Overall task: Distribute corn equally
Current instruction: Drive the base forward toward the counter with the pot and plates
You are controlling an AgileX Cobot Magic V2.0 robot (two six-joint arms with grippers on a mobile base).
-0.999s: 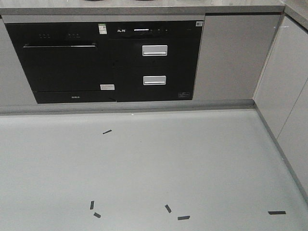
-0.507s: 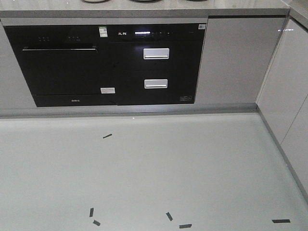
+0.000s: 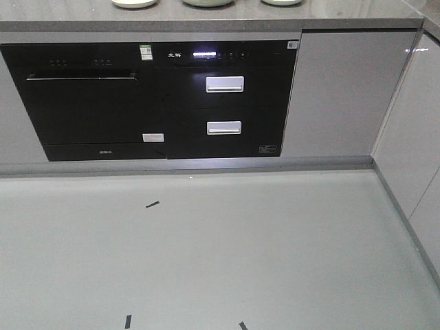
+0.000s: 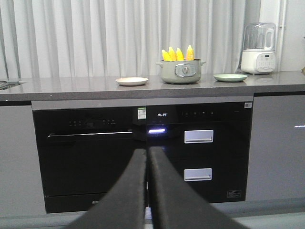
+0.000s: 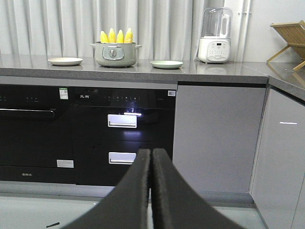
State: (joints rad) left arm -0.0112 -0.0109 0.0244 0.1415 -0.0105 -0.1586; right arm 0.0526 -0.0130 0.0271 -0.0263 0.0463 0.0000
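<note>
Corn (image 4: 177, 53): four cob tips stick up from the grey pot (image 4: 181, 71) on the counter (image 4: 71, 88), upper centre of both wrist views; the rest is hidden inside. White plate (image 4: 132, 81) sits left of the pot, green plate (image 4: 230, 77) right. The front view crops all three at the top edge. Left gripper (image 4: 147, 152) and right gripper (image 5: 151, 152): fingers pressed together, holding nothing.

- Soft, even indoor light; the floor (image 3: 275, 247) carries no hard shadows.
- A thin streak of glare sits on the right cabinet door (image 5: 286, 122).
- The black oven front (image 3: 89, 103) stays dim and glossy.
- My jaws, near the wrist lenses, look dark and soft-edged.
- The front view is slightly grainy.
</note>
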